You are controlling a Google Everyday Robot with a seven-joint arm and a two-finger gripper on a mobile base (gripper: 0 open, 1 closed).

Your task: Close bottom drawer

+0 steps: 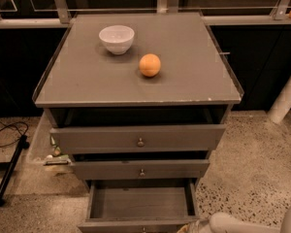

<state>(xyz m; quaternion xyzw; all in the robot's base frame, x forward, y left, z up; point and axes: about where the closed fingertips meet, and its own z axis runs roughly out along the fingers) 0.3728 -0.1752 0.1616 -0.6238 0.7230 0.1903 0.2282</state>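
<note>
Camera view looks down on the grey chest from its front.

Finding 1: the bottom drawer stands pulled well out at the lower centre of the frame. Its plain grey box shows nothing inside, and its front runs along the bottom edge of the frame. The middle drawer and top drawer above it sit much further in.

Finding 2: the hand is at the bottom edge, just right of centre, beside the right end of that drawer's front. The pale arm trails off behind it to the lower right. The frame cuts most of the hand away, so you cannot tell whether it is spread or pressed together. It appears to be at the drawer front, though contact cannot be confirmed.

Finding 3: a white bowl and an orange rest apart on the chest's top surface.

Assessment: you are at the start of the push, and the drawer is not yet closed. The next move calls for a steady, level push toward the chest along the drawer's line of travel. Since the hand sits toward the right end, watch for the drawer skewing and binding. Keep the push gentle, as a jolt could set the orange rolling.
</note>
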